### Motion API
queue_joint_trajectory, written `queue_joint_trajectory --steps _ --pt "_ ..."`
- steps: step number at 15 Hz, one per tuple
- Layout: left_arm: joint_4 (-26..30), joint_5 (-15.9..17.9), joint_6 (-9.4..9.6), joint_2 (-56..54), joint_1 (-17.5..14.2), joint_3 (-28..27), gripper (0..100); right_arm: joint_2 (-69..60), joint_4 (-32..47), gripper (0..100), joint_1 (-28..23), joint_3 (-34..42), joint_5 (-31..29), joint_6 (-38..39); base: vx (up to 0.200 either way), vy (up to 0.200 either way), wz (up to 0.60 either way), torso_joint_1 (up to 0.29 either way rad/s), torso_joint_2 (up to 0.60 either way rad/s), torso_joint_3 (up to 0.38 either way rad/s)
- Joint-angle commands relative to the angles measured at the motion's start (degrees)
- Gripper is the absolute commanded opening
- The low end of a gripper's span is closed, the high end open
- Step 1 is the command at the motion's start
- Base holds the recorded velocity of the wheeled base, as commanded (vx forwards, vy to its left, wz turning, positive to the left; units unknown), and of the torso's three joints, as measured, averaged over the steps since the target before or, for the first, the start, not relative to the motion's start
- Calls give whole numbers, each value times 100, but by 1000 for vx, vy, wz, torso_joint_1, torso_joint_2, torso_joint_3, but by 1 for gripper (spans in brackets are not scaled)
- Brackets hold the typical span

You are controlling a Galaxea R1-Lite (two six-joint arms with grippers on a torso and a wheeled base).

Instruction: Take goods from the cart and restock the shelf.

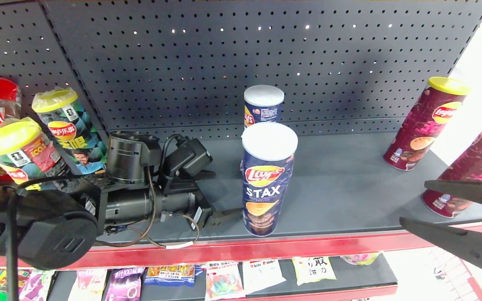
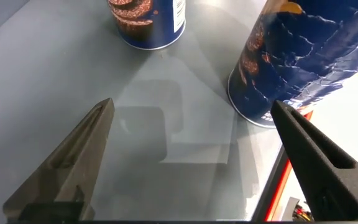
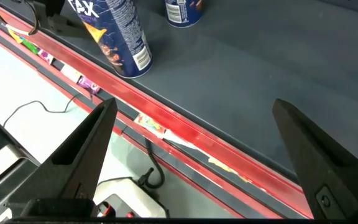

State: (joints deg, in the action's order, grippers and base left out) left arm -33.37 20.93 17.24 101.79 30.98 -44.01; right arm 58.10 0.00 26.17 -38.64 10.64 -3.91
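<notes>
Left hand: fingers spread wide, holding nothing, low over the shelf, just beside the front can. Front can: dark blue tube with a white lid, near the red front edge, long axis vertical, lid up. Rear can: same look, upright behind it. Right hand: spread wide, empty, before the shelf edge.

Front can, centre of frame: finished in navy blue, topped in white, marked with a red-and-yellow emblem. Rear can, just above it: coloured alike. Maroon cans, right side: yellow-lidded. Patterned cans, left side: printed in teal-and-black triangles, yellow-lidded. Shelf: dark grey, edged in red. Back panel: grey, dotted with holes.
</notes>
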Motion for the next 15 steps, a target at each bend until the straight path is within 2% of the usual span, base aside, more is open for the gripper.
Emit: queue_joint_trajectory --steps 1,5,7,9,10,11,12,13,14,15 --pt "-3 -1 -1 25 5 -11 100 8 0 100 2 -3 8 -4 0 0 0 0 0 0" --pt "-3 -1 -1 16 -4 -3 100 8 9 100 2 -3 -1 -4 0 0 0 0 0 0" --pt "-3 -1 -1 -300 -13 261 100 -88 -9 100 -7 182 -10 -13 0 0 0 0 0 0" --pt "6 -10 -1 -810 -21 745 100 -299 9 100 2 410 -10 -22 0 0 0 0 0 0" --pt "6 -10 -1 -810 -21 745 100 -299 9 100 2 410 -10 -22 0 0 0 0 0 0" --pt "41 -142 -19 -1961 -21 1843 100 -888 44 100 2 806 -177 -39 0 0 0 0 0 0" --pt "93 -291 -71 -2550 -74 2344 100 -1187 141 100 2 929 -317 -39 0 0 0 0 0 0" --pt "181 -406 -168 -3104 -153 2731 100 -1521 439 100 -7 982 -493 -39 0 0 0 0 0 0" --pt "480 -555 -361 -3789 -276 2986 100 -1943 993 100 -7 964 -774 -22 0 0 0 0 0 0" --pt "920 -748 -546 -4378 -338 3030 100 -2312 1433 100 2 929 -959 -22 0 0 0 0 0 0"
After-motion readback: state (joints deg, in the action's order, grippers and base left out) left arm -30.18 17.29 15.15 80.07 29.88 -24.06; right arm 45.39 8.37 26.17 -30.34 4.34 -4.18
